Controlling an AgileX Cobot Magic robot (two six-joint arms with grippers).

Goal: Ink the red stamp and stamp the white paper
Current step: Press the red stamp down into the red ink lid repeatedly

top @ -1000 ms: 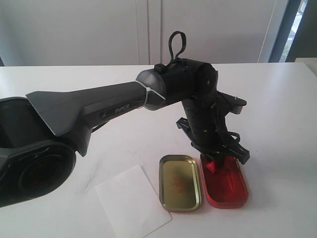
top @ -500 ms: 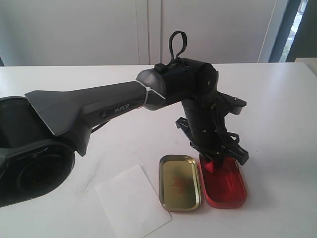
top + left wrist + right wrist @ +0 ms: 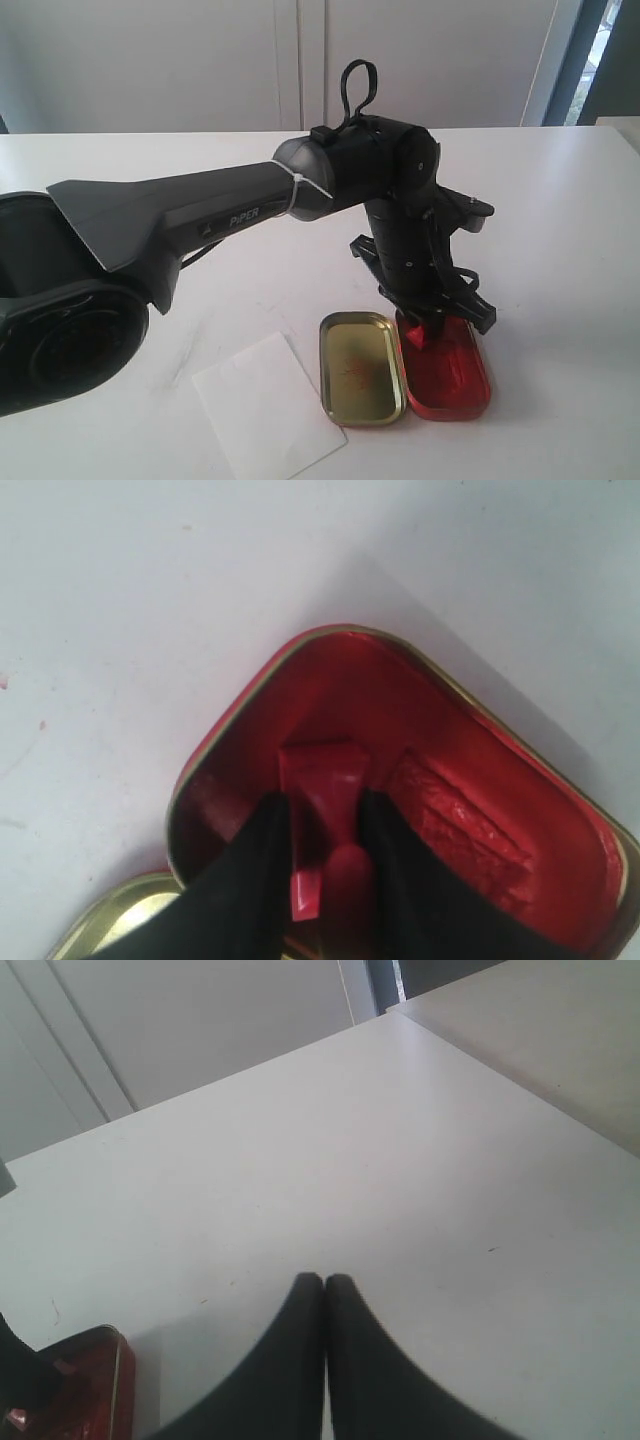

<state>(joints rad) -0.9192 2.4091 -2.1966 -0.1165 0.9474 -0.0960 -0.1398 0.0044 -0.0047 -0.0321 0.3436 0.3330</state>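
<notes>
Left wrist view: grips the red stamp (image 3: 320, 775) in partly closed left claw (image 3: 325, 805), pressing into ink tin (image 3: 420, 690) beneath; risks lifting sticky tin.

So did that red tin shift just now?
Yes. The red ink pad tin slid slightly left in the exterior view, toward the gold lid, which stayed put.

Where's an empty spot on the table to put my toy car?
Bare table stretches behind the arm and right of the red ink tin. The front is crowded: white paper, gold lid and tin sit close together, with the left gripper holding the red stamp inside the tin.
</notes>
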